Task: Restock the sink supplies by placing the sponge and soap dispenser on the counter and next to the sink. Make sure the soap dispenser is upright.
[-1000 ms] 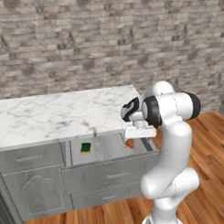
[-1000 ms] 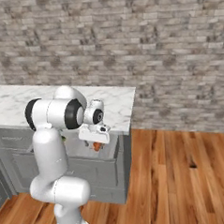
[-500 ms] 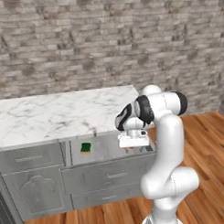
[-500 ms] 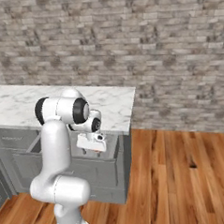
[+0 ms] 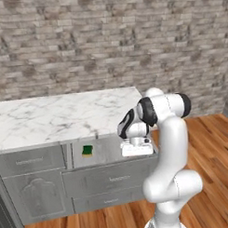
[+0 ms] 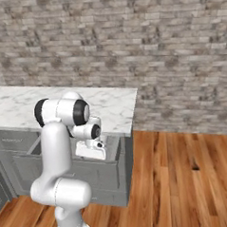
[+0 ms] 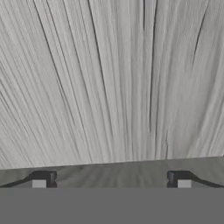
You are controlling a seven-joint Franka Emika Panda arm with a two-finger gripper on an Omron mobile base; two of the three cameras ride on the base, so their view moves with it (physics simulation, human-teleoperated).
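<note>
in the open drawer (image 5: 108, 151) under the counter (image 5: 64, 115), i see the sponge (image 5: 87, 150) at about 9 o'clock from my gripper (image 5: 136, 149). the gripper hangs low over the drawer's right end, fingers (image 7: 43, 178) spread wide, holding nothing, above grey streaked drawer floor.
</note>
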